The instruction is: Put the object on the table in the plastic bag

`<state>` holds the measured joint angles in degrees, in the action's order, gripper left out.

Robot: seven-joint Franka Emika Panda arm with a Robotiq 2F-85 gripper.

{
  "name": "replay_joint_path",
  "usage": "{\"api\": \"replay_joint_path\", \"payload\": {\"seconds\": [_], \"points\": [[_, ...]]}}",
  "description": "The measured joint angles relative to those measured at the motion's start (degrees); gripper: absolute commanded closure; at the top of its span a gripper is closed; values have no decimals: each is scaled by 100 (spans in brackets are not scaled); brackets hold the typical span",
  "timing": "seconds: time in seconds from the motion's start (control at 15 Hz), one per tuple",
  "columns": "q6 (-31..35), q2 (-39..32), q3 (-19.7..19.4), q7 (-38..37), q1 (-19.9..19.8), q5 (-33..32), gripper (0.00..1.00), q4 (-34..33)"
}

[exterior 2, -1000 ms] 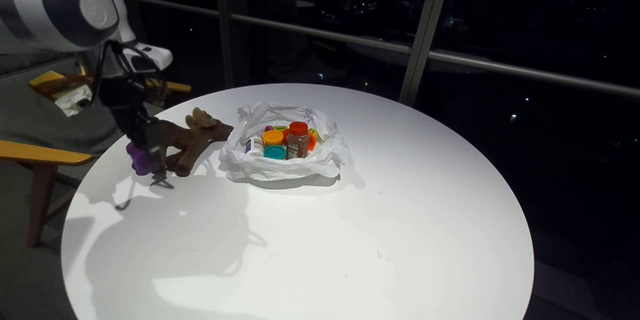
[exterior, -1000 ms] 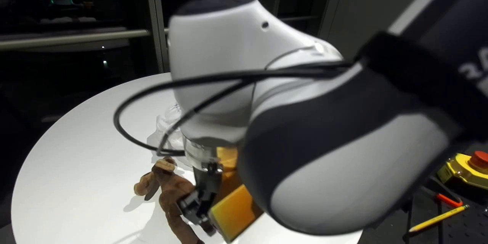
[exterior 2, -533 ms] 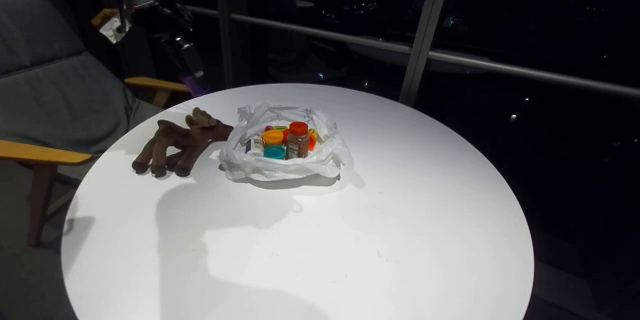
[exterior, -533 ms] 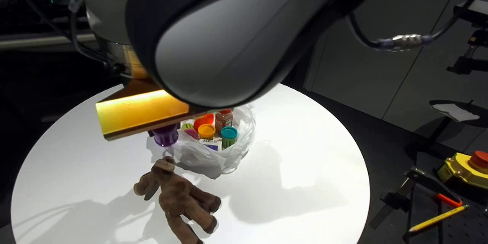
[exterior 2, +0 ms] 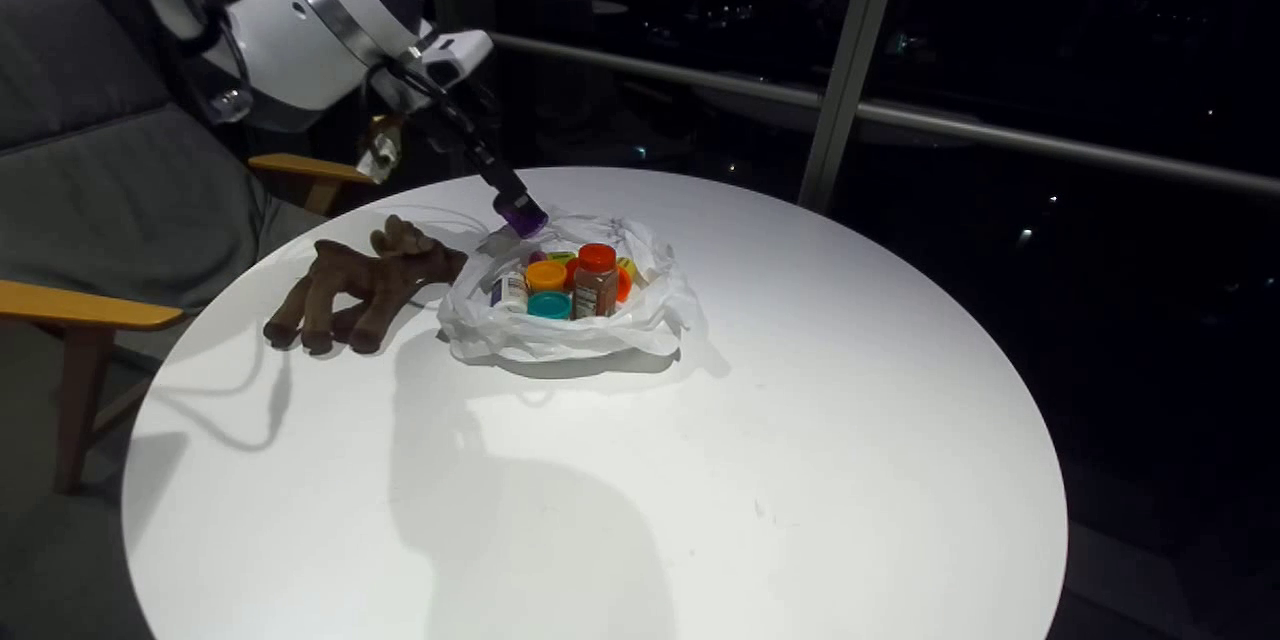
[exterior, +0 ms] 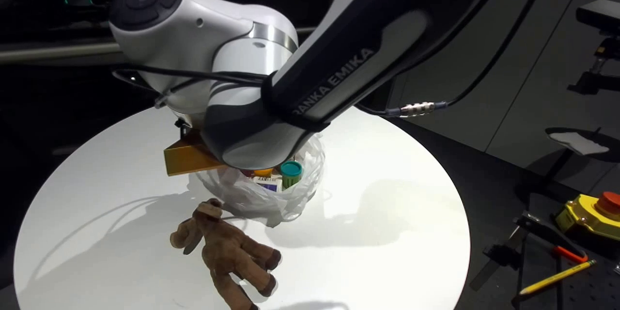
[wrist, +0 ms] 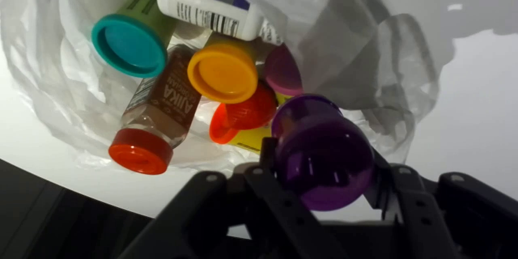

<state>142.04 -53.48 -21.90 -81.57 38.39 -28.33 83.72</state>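
Plastic seemed to be the material of the purple cup-like container (wrist: 323,158), judging by its gloss: probably light, stiff and rather slippery, and not likely to break from a low drop. You had it in the gripper (exterior 2: 513,204), whose jaws were closed upon it, one finger at each side of the wider end. For so smooth a thing this was a sensible place to hold; nearer to the rim it could perhaps have turned.

The container hung over the edge of the white plastic bag (exterior 2: 560,340); whether it touched the film, you could not tell. Inside lay a red-capped Ajika jar (wrist: 158,109), a teal-lidded tub (wrist: 131,44) and an orange-lidded tub (wrist: 223,72), so likely you needed only to bring it a little inward and release. The thin film could have caught on your fingers.

The bag rested on a round white table (exterior 2: 800,440), with a brown toy animal (exterior 2: 370,275) just beside it. Around were a grey armchair (exterior 2: 110,170), a dark window (exterior 2: 1050,50) and, in an exterior view, a red emergency-stop button (exterior: 609,203).
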Motion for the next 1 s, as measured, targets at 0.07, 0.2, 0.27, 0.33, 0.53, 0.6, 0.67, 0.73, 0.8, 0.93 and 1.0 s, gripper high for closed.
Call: {"api": "replay_joint_path", "payload": {"seconds": [0.07, 0.2, 0.27, 0.33, 0.53, 0.6, 0.67, 0.73, 0.8, 0.93, 1.0], "points": [[-53, -146, -25, -83, -85, 0, 75, -154], [-109, -287, -13, -126, -270, 1, 75, -360], [-107, -298, 15, -125, -369, 1, 75, -418], [-106, -297, 47, -123, -471, 2, 74, -474], [-100, -297, 133, -109, -781, 2, 75, -625], [-88, -298, 168, -105, -886, 2, 75, -662], [-56, -298, 221, -96, -1003, 9, 76, -697], [1, -298, 286, -77, -1122, 27, 59, -721], [75, -299, 357, -55, -1241, 54, 53, -743], [264, -304, 515, 2, -1484, 126, 25, -768], [371, -308, 599, 70, -1603, 209, 20, -771]]}}
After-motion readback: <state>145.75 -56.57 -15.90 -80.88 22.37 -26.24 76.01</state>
